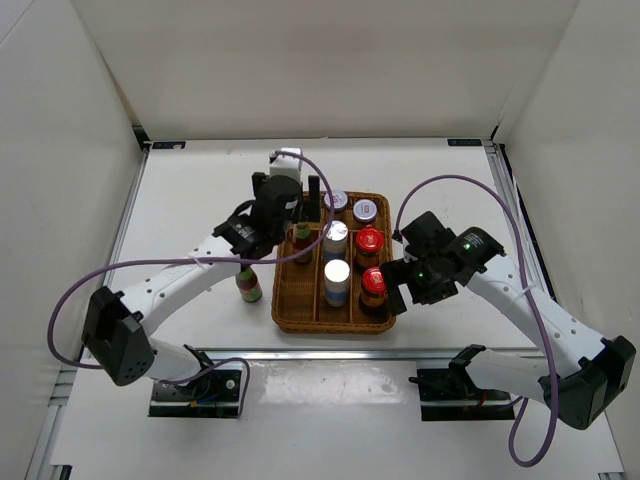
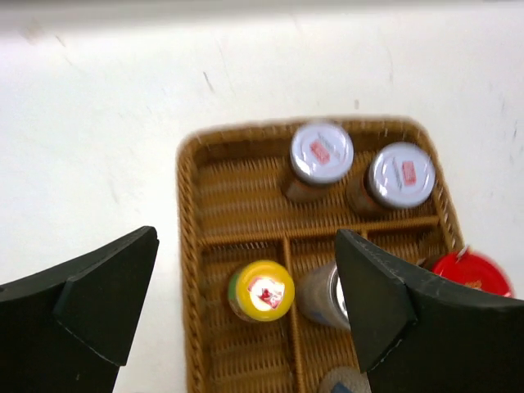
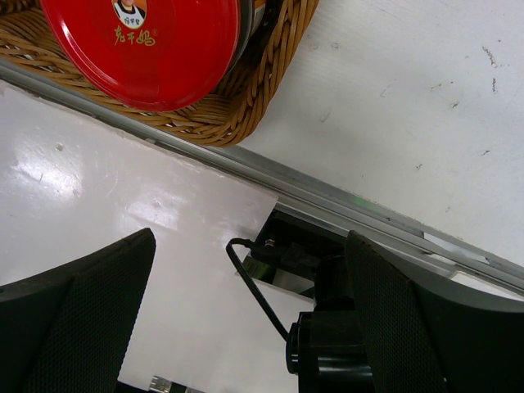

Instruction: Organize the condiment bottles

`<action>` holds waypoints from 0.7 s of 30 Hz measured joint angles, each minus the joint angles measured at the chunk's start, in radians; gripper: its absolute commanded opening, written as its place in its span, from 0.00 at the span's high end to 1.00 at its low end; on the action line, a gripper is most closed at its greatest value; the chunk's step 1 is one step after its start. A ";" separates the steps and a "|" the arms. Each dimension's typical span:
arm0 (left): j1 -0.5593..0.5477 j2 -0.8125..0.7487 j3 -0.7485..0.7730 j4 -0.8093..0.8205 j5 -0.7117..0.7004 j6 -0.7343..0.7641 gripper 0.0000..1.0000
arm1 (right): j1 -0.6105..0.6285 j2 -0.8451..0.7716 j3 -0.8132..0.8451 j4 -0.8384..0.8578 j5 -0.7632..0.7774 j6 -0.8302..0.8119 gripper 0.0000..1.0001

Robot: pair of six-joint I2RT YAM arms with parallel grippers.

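Observation:
A brown wicker tray [image 1: 283,300] holds several condiment bottles. Two grey-lidded jars [image 1: 336,201] [image 2: 321,152] stand at its back, two white-topped tall ones [image 1: 337,271] in the middle column and two red-capped ones [image 1: 373,281] [image 3: 139,41] on the right. A yellow-capped bottle [image 1: 302,237] [image 2: 262,290] stands in the left column. My left gripper [image 1: 305,210] [image 2: 246,270] hangs open above it, not touching. Another yellow-capped bottle [image 1: 248,285] stands on the table left of the tray. My right gripper [image 1: 405,285] [image 3: 250,270] is open and empty beside the tray's right front corner.
The tray's wicker rim [image 2: 190,246] [image 3: 270,90] and dividers surround the bottles. A metal rail [image 3: 368,205] runs along the table's near edge, with the right arm's base mount [image 1: 450,385] and a cable [image 3: 254,286] just below it. White walls enclose the table.

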 measured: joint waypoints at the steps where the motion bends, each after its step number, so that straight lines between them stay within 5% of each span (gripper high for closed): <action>1: 0.000 -0.007 0.030 -0.012 -0.018 0.017 0.00 | 0.000 0.000 0.000 0.000 0.000 0.000 0.00; 8: 0.000 -0.226 0.109 -0.141 -0.104 0.025 0.00 | 0.000 0.000 0.000 0.000 -0.004 0.000 0.00; 15: 0.001 -0.603 -0.181 -0.257 -0.125 -0.106 0.00 | 0.000 0.000 0.000 0.000 -0.008 0.000 0.00; 21: 0.002 -0.610 -0.291 -0.343 -0.118 -0.198 0.04 | 0.000 0.001 -0.004 0.003 -0.017 -0.004 0.00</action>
